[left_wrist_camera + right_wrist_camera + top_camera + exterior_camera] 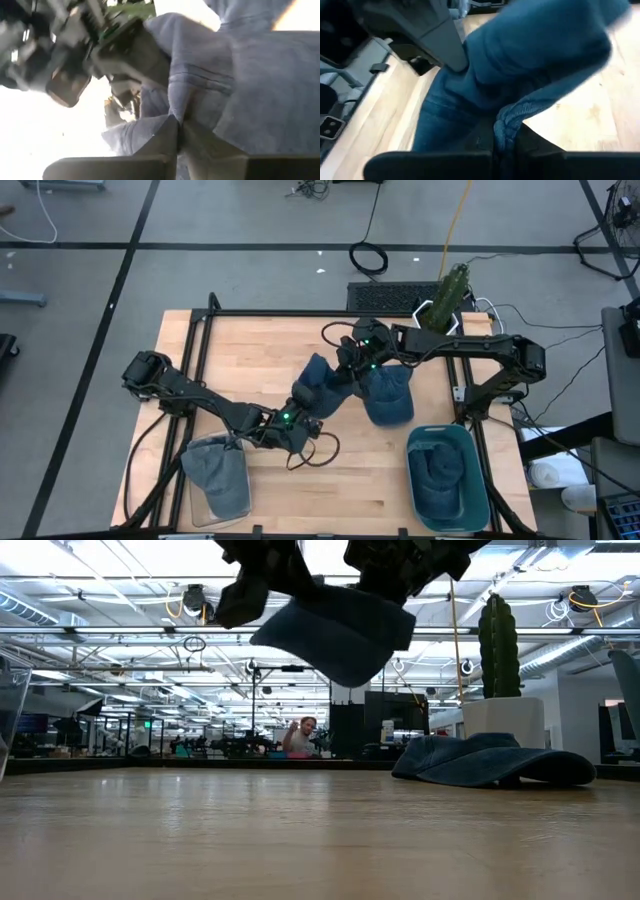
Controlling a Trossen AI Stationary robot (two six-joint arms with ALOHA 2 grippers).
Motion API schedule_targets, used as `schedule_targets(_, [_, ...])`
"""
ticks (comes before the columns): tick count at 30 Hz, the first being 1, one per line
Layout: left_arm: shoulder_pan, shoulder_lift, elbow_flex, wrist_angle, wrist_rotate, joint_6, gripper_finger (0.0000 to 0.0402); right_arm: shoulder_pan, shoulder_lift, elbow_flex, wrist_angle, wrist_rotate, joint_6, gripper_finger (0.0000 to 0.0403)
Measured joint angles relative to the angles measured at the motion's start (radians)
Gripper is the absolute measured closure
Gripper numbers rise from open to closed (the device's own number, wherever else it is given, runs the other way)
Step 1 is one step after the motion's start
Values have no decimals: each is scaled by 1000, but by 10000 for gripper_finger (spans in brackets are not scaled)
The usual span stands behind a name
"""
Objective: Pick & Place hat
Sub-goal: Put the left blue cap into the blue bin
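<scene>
A blue denim hat (pixel 322 377) hangs above the table's middle between both grippers; the low view shows the hat (pixel 338 632) well clear of the wood. My left gripper (pixel 304 402) comes from the near left and is shut on its near side. My right gripper (pixel 347 372) comes from the far right and is shut on its far side. A second blue hat (pixel 390 396) lies flat on the table just right of them, also seen low (pixel 490 760). My left gripper pinches a fold of the hat's cloth (pixel 186 107) between its two shut fingers, coming nearly level from the table's near-left side. The hat is lifted clear of the table. My right gripper pinches a bunched, stitched edge of the hat (pixel 506 119) between its shut fingers, slanting down from the far right. The cloth spreads away beyond the fingers toward the left gripper. The hat hangs clear of the table.
A clear bin (pixel 196 508) at the near left holds a grey-blue hat (pixel 218 472). A teal bin (pixel 472 442) at the near right holds more blue cloth. A potted cactus (pixel 450 292) stands at the far right edge. A person sits far off in the room (pixel 298 736).
</scene>
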Motion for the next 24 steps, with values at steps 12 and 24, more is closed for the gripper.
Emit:
schedule_targets(12, [54, 0, 0, -1, -6, -470, 208, 13, -36, 0, -39, 75, 1, 398])
schedule_targets(24, [78, 0, 1, -72, 72, -960, 133, 53, -201, -1, -108, 182, 4, 398])
